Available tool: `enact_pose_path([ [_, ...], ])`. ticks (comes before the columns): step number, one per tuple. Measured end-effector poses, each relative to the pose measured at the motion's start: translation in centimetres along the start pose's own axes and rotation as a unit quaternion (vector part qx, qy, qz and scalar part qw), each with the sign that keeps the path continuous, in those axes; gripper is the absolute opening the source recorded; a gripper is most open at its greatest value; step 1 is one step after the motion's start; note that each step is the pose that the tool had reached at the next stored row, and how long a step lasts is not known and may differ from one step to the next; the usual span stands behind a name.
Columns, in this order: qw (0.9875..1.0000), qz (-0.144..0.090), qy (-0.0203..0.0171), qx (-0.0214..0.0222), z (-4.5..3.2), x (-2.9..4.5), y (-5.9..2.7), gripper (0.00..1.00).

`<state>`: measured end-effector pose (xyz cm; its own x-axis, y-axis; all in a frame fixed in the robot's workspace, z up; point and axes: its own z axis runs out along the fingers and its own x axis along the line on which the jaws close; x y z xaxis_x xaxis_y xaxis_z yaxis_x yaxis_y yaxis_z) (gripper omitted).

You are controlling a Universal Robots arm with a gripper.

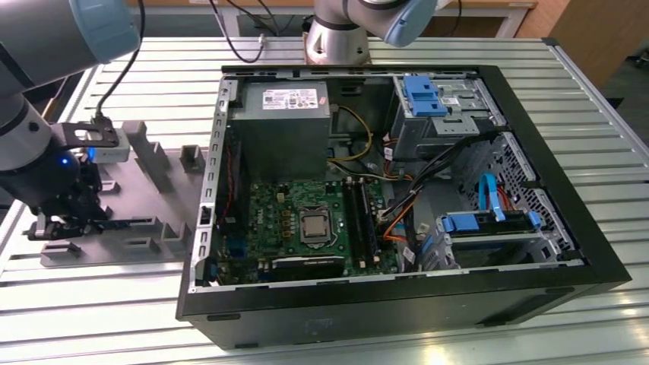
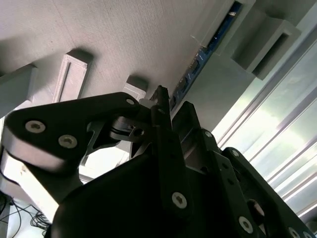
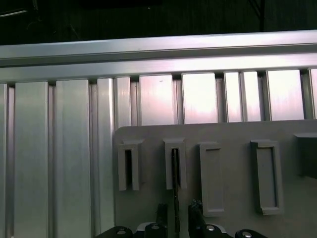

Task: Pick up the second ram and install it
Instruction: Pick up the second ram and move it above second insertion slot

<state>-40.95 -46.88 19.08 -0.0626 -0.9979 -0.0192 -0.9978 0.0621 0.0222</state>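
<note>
The second ram stands on edge in a narrow slotted post of the grey fixture plate, seen end-on as a thin dark line in the first wrist view. In the second wrist view it shows as a blue-green strip running along the plate through its upright posts. The gripper is down over the plate with the strip passing between its black fingers. They are parted only narrowly, one to each side of the board, and a sliver of grey plate still shows between the strip and one finger, so they straddle it without clamping. From the exterior view the gripper sits low at the plate's far end, on the exterior view's left, under the arm. The plate lies flat on the slatted aluminium table. Just beside the plate, on the exterior view's right, lies an open computer case with its green motherboard and long black memory slots exposed.
</note>
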Motion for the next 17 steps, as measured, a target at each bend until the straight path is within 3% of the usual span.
enact_pose_path([
  [6, 1.0, 0.0, 0.0, 0.0, 0.05, 0.0, -0.1, 0.29],
  [7, 1.0, 0.0, 0.0, 0.0, 0.05, 0.0, -0.11, 0.22],
  [17, 1.0, 0.0, 0.0, 0.0, 0.15, -0.01, -0.24, 0.22],
])
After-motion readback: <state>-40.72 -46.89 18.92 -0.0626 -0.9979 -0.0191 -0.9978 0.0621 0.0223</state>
